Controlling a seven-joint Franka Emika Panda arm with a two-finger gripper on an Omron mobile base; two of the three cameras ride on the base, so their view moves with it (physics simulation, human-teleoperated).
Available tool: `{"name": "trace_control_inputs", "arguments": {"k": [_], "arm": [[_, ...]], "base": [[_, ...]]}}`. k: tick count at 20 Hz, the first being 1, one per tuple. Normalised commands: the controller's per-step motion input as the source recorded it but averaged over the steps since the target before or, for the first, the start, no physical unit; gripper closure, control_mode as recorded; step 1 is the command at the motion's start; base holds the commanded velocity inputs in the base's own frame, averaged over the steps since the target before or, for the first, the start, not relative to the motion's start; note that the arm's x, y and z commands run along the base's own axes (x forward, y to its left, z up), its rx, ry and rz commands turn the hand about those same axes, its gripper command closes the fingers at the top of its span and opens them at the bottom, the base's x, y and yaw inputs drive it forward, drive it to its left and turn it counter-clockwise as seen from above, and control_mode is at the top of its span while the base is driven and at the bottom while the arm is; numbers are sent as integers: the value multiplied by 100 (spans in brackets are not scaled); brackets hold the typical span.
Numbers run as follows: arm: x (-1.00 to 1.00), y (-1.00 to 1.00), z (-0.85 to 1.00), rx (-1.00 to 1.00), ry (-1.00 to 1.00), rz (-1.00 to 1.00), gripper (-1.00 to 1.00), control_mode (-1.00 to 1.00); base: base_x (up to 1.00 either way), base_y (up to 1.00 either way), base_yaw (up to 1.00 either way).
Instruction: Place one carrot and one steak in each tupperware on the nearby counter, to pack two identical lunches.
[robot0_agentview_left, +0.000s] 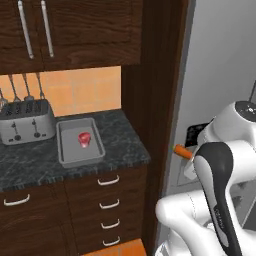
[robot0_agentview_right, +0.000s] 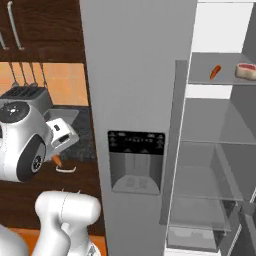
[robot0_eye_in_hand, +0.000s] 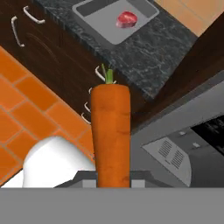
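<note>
One carrot (robot0_eye_in_hand: 113, 131) is clamped in my gripper (robot0_eye_in_hand: 113, 181), jaws closed on its narrow end; its long axis runs straight out along the fingers, green top pointing at the counter (robot0_agentview_left: 125, 137). I see it held off the counter's right edge, in front of the fridge (robot0_agentview_right: 135, 75). One tupperware (robot0_agentview_left: 67, 155) sits near that right edge, beside the toaster (robot0_agentview_left: 25, 122), with a steak (robot0_agentview_left: 84, 139) inside.

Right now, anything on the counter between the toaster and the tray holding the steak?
Nothing. In the left base view the toaster and tupperware stand side by side, with a bare strip of counter between them.
</note>
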Motion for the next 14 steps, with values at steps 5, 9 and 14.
{"name": "trace_control_inputs", "arguments": {"k": [5, 9, 14], "arm": [[0, 0, 0, 0, 0, 0, 100, 100], [0, 0, 0, 0, 0, 0, 100, 100], [10, 5, -8, -3, 1, -3, 100, -100]], "base": [[55, 100, 0], [81, 100, 0], [68, 74, -6]]}}
